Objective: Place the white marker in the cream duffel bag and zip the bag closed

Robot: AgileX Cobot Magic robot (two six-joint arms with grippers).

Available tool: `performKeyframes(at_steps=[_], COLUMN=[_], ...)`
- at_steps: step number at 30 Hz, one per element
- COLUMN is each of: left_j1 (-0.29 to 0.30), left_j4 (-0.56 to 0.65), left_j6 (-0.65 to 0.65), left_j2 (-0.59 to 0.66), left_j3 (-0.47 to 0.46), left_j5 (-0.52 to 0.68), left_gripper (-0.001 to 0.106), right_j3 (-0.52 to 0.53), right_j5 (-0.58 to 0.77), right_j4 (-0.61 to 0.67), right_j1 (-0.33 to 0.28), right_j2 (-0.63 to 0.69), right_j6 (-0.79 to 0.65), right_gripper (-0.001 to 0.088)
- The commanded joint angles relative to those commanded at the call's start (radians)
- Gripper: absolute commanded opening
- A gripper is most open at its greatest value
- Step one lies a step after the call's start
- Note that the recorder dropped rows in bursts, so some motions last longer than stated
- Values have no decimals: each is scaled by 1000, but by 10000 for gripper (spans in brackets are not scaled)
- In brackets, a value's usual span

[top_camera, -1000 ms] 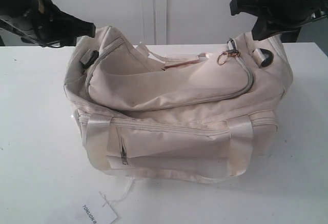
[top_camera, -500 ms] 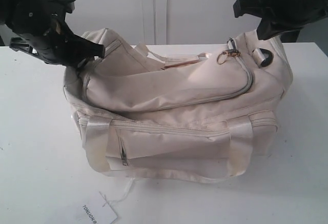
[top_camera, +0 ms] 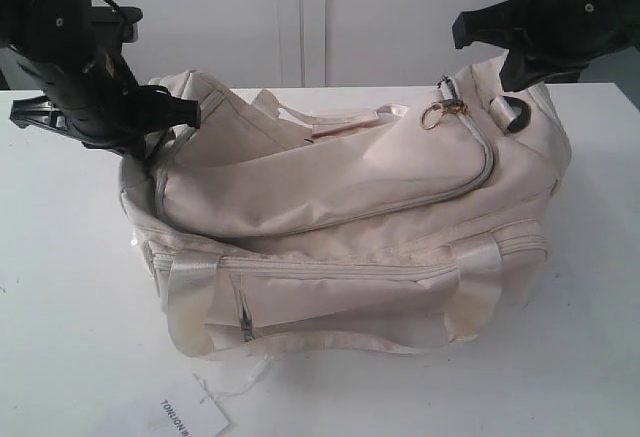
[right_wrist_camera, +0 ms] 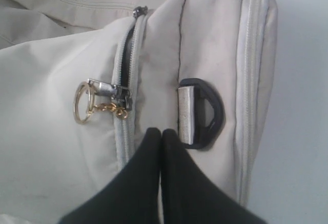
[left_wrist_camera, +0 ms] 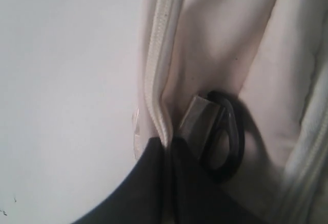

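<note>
White marker: seen in no view, presumably inside the cream duffel bag (top_camera: 340, 187) on the desk (top_camera: 70, 307). Left fingers (left_wrist_camera: 148, 183) pinch the zip seam at the bag's left end; right fingers (right_wrist_camera: 179, 172) are closed, empty, just beside the zipper pull (right_wrist_camera: 110, 93). Risk: if that pinch slips, the fabric slackens and the slider binds short of its stop.

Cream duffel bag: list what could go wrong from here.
The left gripper pinches only fabric of the cream duffel bag beside a black buckle; it may slip.
A dark gap by the zipper pull shows the zip not fully shut.
The white marker is out of sight: unconfirmed inside.
</note>
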Motion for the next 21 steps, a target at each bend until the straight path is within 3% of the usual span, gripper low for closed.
performKeyframes(at_steps=[3, 6, 14, 17, 21], left_j1=[0, 0, 0, 0, 0], left_j4=[9, 13, 13, 13, 13], left_j6=[4, 26, 37, 50, 67], left_j2=[0, 0, -15, -49, -101], left_j3=[0, 0, -2, -2, -2], left_j5=[0, 2, 31, 42, 96], left_gripper=[1, 74, 491, 556, 565], right_j3=[0, 0, 0, 0, 2], right_j5=[4, 9, 28, 41, 79], right_j4=[0, 0, 11, 11, 11], right_j1=[0, 0, 0, 0, 0], right_j2=[0, 0, -7, -18, -42], right_j6=[0, 0, -2, -2, -2], right_gripper=[0, 0, 0, 0, 0])
